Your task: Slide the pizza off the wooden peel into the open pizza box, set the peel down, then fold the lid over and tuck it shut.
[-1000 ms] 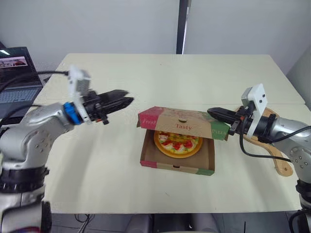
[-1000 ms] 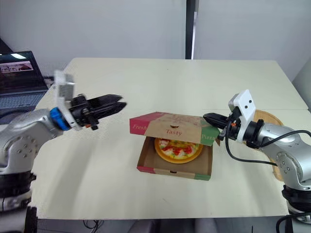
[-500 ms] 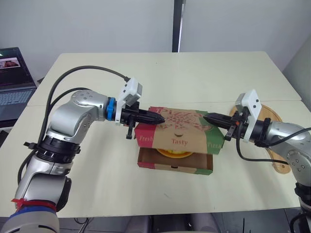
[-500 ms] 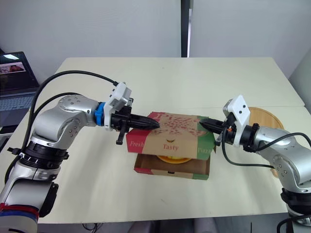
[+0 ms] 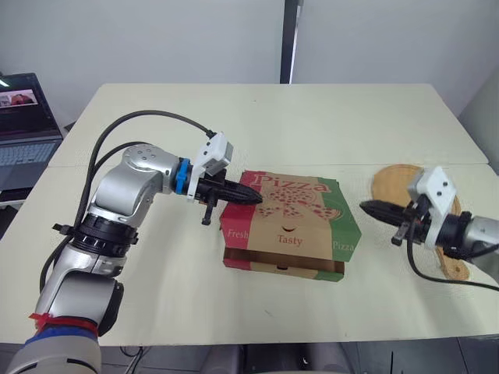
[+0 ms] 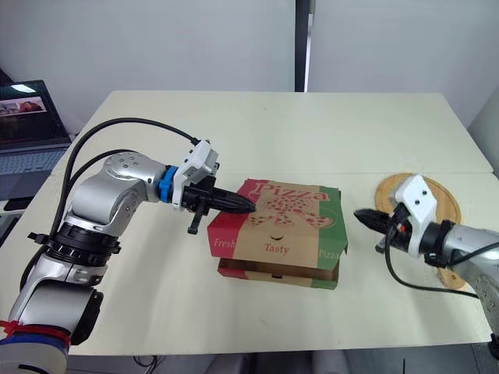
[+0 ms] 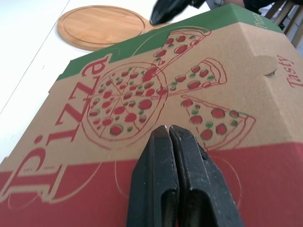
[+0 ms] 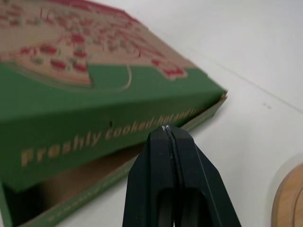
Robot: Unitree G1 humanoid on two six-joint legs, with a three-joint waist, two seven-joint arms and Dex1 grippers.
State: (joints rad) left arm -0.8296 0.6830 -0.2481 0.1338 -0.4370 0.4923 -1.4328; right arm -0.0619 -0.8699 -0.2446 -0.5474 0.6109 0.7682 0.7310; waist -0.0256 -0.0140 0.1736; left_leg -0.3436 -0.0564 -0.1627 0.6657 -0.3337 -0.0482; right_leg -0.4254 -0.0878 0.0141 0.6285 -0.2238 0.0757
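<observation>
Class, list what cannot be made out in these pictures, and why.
- The pizza: hidden under the pizza box lid, both eye views.
- The wooden peel: handle partly covered by the right arm, left eye view.
- The laptop: cut off by the picture's left edge, eye views.

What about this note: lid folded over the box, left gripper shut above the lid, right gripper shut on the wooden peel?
No: the right gripper is shut on nothing, beside the pizza box; the wooden peel lies on the table, as the left eye view shows. Rest stands.
</observation>
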